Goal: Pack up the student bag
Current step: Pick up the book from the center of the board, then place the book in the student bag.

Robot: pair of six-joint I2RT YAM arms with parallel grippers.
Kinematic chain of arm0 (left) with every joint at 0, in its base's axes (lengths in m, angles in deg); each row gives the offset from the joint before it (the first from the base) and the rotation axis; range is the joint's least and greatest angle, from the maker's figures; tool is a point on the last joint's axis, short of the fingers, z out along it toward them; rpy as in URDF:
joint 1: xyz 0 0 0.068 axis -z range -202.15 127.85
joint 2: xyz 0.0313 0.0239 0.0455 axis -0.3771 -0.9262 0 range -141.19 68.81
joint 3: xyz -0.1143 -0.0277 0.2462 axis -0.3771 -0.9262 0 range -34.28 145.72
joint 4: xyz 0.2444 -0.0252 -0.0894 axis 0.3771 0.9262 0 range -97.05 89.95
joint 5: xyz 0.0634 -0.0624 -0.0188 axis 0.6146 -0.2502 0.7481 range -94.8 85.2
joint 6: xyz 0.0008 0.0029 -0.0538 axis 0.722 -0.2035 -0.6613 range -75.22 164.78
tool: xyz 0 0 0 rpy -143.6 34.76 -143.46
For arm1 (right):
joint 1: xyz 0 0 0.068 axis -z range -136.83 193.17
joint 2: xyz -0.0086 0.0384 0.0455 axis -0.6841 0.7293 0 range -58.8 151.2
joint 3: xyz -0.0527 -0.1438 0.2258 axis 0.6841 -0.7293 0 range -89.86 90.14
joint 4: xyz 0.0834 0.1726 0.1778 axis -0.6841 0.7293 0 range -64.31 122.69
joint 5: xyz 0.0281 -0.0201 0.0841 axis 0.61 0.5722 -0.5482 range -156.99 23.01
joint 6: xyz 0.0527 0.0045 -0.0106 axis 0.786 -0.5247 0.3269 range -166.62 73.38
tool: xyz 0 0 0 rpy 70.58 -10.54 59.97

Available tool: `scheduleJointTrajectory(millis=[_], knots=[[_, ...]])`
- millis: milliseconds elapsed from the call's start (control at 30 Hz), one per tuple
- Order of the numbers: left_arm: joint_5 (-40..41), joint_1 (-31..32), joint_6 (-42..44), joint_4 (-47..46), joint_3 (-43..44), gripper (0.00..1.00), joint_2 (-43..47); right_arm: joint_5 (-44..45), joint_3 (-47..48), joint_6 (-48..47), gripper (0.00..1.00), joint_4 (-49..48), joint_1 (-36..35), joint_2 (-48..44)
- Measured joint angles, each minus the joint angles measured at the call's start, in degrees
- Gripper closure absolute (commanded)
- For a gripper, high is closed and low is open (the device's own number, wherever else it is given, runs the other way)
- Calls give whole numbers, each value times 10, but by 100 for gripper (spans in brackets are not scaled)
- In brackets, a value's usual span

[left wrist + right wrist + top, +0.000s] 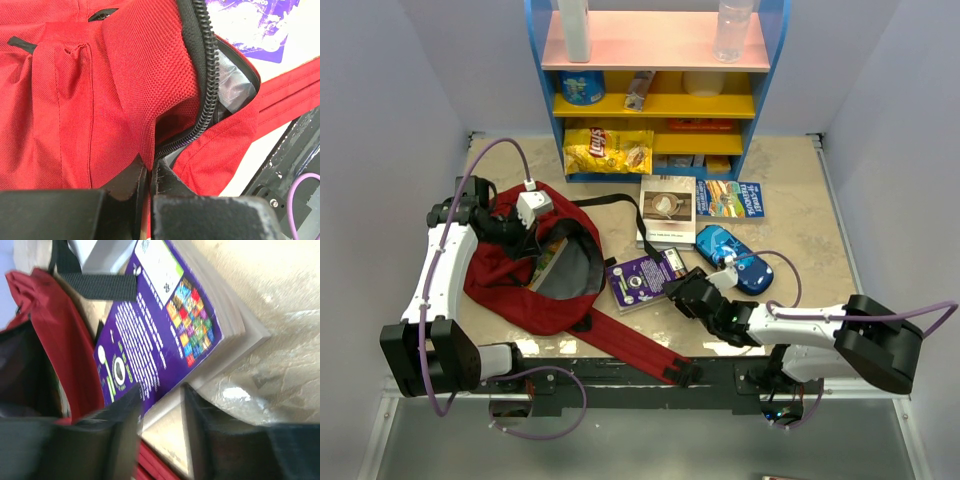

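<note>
Beige tabletop (pixel 810 190) held the student bag (pixel 125 75), pinched in the left gripper's (pixel 149 172) jaws; the right gripper's (pixel 162 405) jaws stood apart astride a book (pixel 160 330).

The student bag (pixel 505 285) mostly hides a book (pixel 549 258) inside.

A robot lab cell: plain grey walls (pixel 380 100) box in a tabletop (pixel 800 250), a stocked blue-and-yellow shelf (pixel 660 106) at its far edge.

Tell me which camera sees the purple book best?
Right wrist view: the purple book fills the picture, close up. Top view shows it nearly whole but small. The left wrist view catches only a purple corner past the student bag.
</note>
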Motion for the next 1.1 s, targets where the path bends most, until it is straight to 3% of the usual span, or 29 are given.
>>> scheduleJointTrajectory(millis=[133,233,300,467,533,600,833,1100], knots=[[0,0,1,0,0,100,0,27,1,4,42,0,2,2],[0,0,1,1,0,100,0,39,10,4,42,2,3,18],[0,0,5,2,0,100,0,41,16,4,47,2,3,35],[0,0,9,4,0,100,0,50,18,12,76,5,3,50],[1,0,10,4,0,100,0,53,18,14,83,5,4,49],[2,0,10,4,0,100,0,55,18,15,99,5,5,45],[3,0,10,6,0,100,0,56,18,-6,100,21,5,-16],[4,0,9,6,0,100,0,50,39,-64,100,53,5,-198]])
